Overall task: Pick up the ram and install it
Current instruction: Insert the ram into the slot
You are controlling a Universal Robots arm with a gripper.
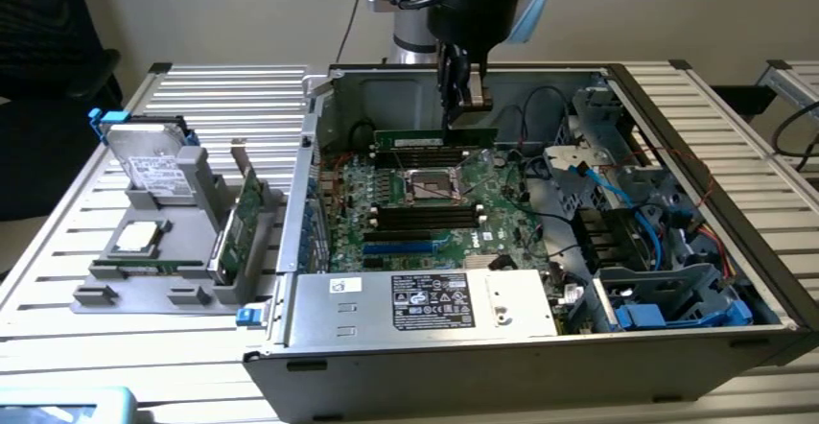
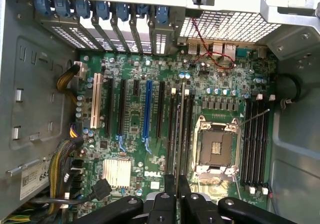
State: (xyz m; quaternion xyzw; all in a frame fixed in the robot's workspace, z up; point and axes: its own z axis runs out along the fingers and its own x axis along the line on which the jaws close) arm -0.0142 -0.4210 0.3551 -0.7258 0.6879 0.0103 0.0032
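The ram (image 1: 432, 139) is a narrow green stick held upright on its long edge inside the open computer case. My gripper (image 1: 459, 112) comes down from above and is shut on its top edge near its middle. The stick sits over the bank of black memory slots (image 1: 412, 158) on the near side of the CPU socket (image 1: 432, 186). I cannot tell whether it touches a slot. In the wrist view the ram (image 2: 180, 129) shows edge-on as a thin line running from my gripper (image 2: 177, 186) along the memory slots (image 2: 172, 129) of the motherboard (image 2: 132, 134).
A second bank of memory slots (image 1: 423, 219) lies on the far side of the CPU socket. Blue cables and drive cages (image 1: 640, 251) crowd the exterior view's right. Outside the case, on the left, a grey stand (image 1: 153, 280) holds a hard drive (image 1: 153, 170) and an expansion card (image 1: 244, 218).
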